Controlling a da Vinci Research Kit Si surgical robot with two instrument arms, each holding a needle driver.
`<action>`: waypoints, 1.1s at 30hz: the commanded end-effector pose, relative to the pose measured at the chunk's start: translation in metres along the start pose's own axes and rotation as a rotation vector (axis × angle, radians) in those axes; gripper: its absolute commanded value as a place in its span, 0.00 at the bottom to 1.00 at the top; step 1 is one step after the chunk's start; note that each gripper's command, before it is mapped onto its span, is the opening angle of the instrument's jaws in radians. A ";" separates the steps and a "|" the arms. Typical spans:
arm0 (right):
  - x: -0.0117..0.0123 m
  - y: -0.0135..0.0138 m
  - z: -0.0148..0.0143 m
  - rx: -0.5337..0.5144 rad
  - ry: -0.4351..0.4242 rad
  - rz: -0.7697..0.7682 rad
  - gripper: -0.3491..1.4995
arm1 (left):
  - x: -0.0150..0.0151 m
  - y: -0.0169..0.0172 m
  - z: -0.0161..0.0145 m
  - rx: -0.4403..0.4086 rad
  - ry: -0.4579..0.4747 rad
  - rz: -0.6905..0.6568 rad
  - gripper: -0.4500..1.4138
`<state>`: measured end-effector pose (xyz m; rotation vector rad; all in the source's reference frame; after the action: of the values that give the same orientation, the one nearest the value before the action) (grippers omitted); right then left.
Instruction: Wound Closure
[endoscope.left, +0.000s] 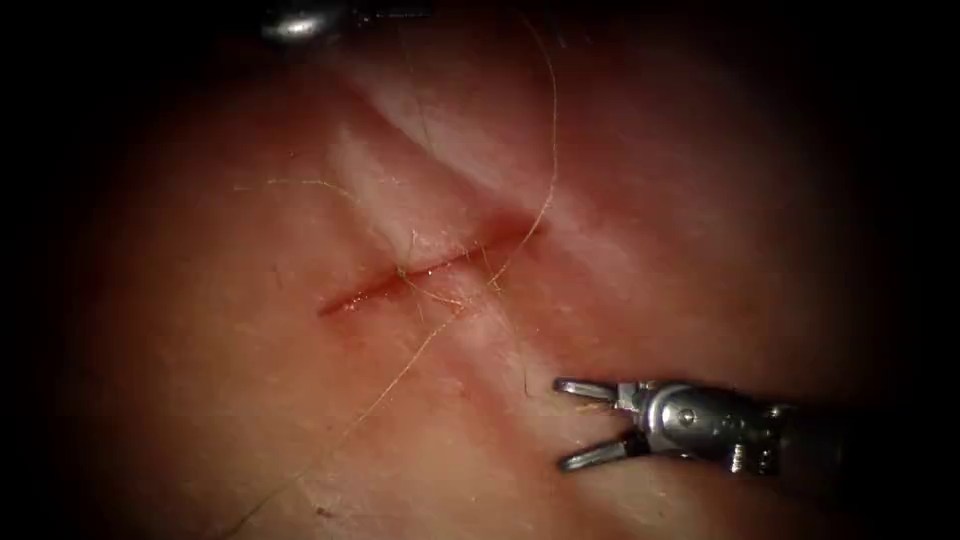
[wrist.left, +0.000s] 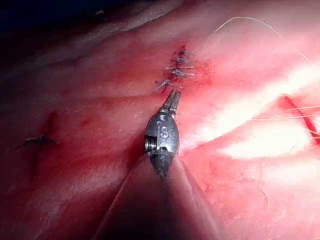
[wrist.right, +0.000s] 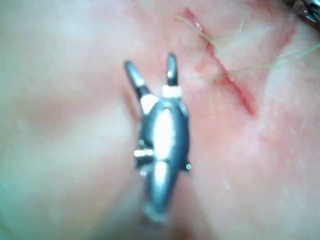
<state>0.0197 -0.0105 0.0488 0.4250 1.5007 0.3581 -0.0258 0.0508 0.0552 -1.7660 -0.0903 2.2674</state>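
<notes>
Right silver needle driver (endoscope.left: 578, 425) hangs released, holding nothing; my left tool (wrist.left: 172, 101) looks clenched. Fine pale thread (endoscope.left: 548, 150) crosses the red cut (endoscope.left: 420, 272) — limp, slippery, best pinched squarely.

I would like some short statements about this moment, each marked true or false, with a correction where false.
1. The right claw has its jaws open and holds nothing. True.
2. The right claw rests inside the cut. False: it is on the tissue apart from the cut, below and to the right of it in the endoscope view.
3. Thread crosses the cut and runs away over the tissue on both sides. True.
4. The left claw has its jaws spread wide. False: in the left wrist view they are together.
5. The left claw points toward a stitched cut. True.
</notes>
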 end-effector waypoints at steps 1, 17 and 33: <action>0.0000 0.0003 0.0010 0.010 0.001 0.034 0.82 | -0.0001 -0.0004 0.0006 0.000 0.003 0.002 0.00; 0.0009 0.0016 0.0042 0.049 -0.034 -0.299 0.98 | 0.0000 0.0000 0.0006 -0.003 0.005 0.002 0.00; 0.0007 0.0018 0.0041 0.344 -0.065 -0.502 0.00 | 0.0000 0.0002 0.0004 -0.004 0.005 0.002 0.00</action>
<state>0.0231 -0.0091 0.0489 0.3066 1.5461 -0.3085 -0.0257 0.0502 0.0548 -1.7711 -0.0958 2.2656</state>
